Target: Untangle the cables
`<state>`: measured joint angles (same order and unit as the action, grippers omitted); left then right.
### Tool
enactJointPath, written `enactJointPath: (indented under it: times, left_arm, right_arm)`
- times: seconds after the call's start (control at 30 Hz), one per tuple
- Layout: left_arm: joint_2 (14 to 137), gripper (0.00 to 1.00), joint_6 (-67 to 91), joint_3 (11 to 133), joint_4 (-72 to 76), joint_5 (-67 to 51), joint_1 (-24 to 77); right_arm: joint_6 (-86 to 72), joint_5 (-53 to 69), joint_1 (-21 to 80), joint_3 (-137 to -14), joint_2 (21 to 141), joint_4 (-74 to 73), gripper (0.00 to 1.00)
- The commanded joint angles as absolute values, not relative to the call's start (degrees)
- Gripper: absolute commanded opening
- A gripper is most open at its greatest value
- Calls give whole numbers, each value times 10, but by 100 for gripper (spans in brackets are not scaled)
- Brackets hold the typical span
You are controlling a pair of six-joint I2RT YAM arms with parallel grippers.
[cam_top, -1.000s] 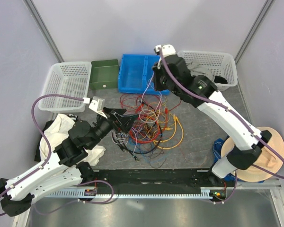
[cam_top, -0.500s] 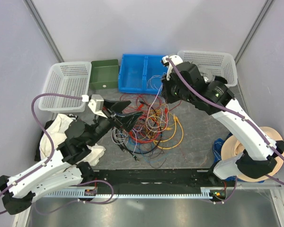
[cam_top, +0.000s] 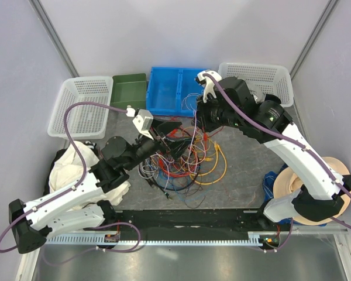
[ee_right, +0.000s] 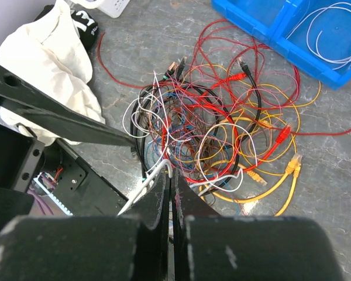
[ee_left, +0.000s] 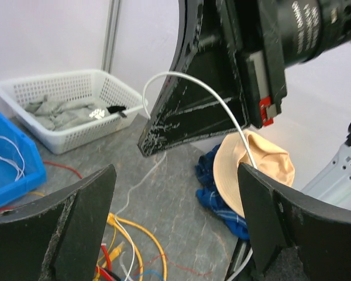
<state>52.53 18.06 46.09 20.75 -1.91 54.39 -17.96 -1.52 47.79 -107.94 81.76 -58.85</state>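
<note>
The cables (cam_top: 187, 153) lie in one tangled heap of red, orange, yellow, white, blue and black wires in the middle of the table, also seen in the right wrist view (ee_right: 222, 123). My right gripper (cam_top: 201, 123) hangs above the heap's far side, shut (ee_right: 169, 174) on a thin white cable (ee_right: 145, 186) that loops over its tips. In the left wrist view this white cable (ee_left: 213, 96) arcs from the right gripper's black fingers (ee_left: 205, 105). My left gripper (cam_top: 167, 136) is open and empty (ee_left: 175, 172) above the heap's left side, with yellow cable (ee_left: 137, 231) below.
A blue bin (cam_top: 164, 93) at the back holds thin white wires. A green bin (cam_top: 128, 92) and a white basket (cam_top: 82, 105) stand left of it, and a white basket (cam_top: 263, 79) with cloth to the right. A straw hat (cam_top: 333, 193), blue cloth (cam_top: 273, 181), white cloth (cam_top: 76, 167).
My right gripper came from over the blue bin toward the heap, pulling the white cable. My left arm swung up and right, its gripper now over the heap's left side.
</note>
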Motion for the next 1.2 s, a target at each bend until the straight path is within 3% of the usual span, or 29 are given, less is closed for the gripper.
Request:
enactJointPath:
  times: [0.0,0.37,0.5,0.7,0.8,0.93,1.0,1.1,1.17]
  left_arm:
    - [495,91,149,483,249,19,545]
    - [481,93,152,500,254,-14,544]
    - [539,93,184,514,265,-103,544]
    - [606,86,210,526,260,-105,544]
    - [618,75,203,530,249,-103,544]
    - [615,38,194,529,220,-81,544]
    - [598,29,188,515,211,-39,544]
    - [573,4,189,497,193,34,542]
    - [570,2,196,498,172,63,540]
  right_arm:
    - [-181,-11,480,-1082,792,-592,0]
    - [-178,-8,479,-1055,773,-575,0]
    - [-179,-4,480,-1052,769,-570,0]
    - [-181,-2,481,-1051,761,-570,0]
    - [-182,-7,481,-1052,753,-573,0]
    - [-183,-14,481,-1054,742,-575,0]
    - [-185,-20,481,-1053,732,-572,0]
    - [-189,-18,481,-1047,717,-561,0]
    - [-192,-11,481,-1041,711,-554,0]
